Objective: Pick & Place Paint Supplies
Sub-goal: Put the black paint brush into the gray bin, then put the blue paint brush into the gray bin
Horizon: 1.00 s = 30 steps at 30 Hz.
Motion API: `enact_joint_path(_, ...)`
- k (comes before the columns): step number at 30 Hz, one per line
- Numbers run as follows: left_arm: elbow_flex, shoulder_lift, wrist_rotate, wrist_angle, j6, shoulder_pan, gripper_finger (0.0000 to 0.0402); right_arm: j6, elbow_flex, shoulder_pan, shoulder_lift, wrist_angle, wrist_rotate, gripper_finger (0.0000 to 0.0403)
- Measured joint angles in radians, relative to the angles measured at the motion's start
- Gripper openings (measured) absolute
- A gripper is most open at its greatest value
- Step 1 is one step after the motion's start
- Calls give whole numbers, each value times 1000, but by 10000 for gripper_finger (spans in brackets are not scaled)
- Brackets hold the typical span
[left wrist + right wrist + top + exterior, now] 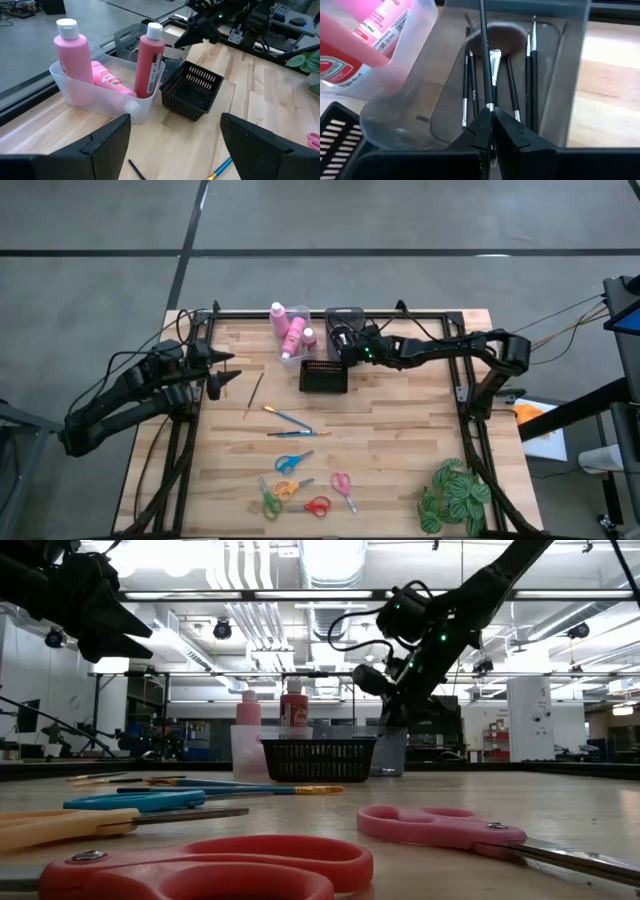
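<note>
Black paintbrush (484,55) pinched upright between the closed fingers of the right gripper (491,131), hanging tip-down over the clear grey bin (570,75) at the table's back edge, where several thin brushes (530,75) already lie. Judged to be the drop-off stage for this brush: next move probably calls for lowering a little and letting go so the handle falls lengthwise inside the walls, not across the rim. Beside that bin, three pink bottles (75,55) in a clear tub (70,92), two upright and one lying down, with an empty black basket (192,92) just in front. Still out on the wood: loose brushes (285,418) mid-table and scissors (294,463) nearer the front. Left gripper (175,145) spread wide, holding nothing, raised at the left side facing the tub
</note>
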Motion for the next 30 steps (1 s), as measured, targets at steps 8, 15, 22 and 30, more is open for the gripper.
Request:
enact_joint_path(8,0,0,0,0,0,0,311,24,0,-1,18,-1,-8,8)
enact_joint_path(15,0,0,0,0,0,0,311,23,0,-4,13,0,-8,38)
enact_joint_path(22,0,0,0,0,0,0,311,16,0,-4,11,0,-8,74)
enact_joint_path(30,0,0,0,0,0,0,311,9,0,-4,-4,12,-8,75)
